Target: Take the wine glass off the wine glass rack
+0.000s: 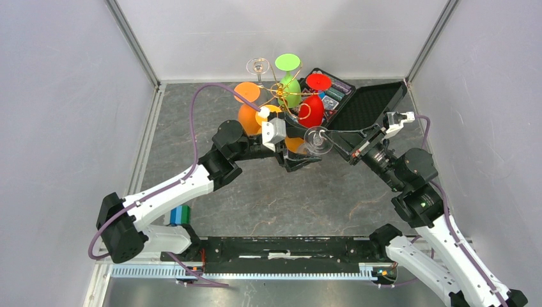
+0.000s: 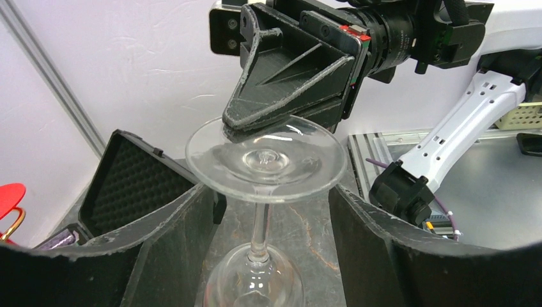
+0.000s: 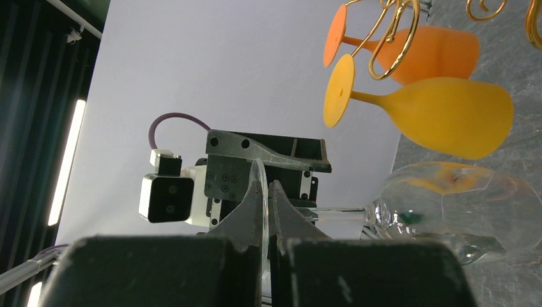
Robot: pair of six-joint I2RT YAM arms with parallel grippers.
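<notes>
A clear wine glass (image 1: 317, 139) hangs upside down in the air, in front of the gold wire rack (image 1: 281, 89). My right gripper (image 1: 329, 136) is shut on the rim of the glass's foot (image 3: 261, 192), with its fingers (image 2: 287, 89) on either side of the disc. My left gripper (image 1: 303, 160) is open. Its fingers (image 2: 172, 224) stand on either side of the stem (image 2: 259, 224) without touching it, and the foot is close to the camera. The bowl also shows in the right wrist view (image 3: 460, 211). The rack's wooden base is hidden.
Orange (image 1: 248, 118), yellow-orange (image 3: 441, 115), green (image 1: 289, 89) and red (image 1: 312, 110) glasses and another clear glass (image 1: 259, 66) hang on the rack. An open black foam-lined case (image 1: 367, 105) with coloured contents lies right of it. White walls stand on three sides.
</notes>
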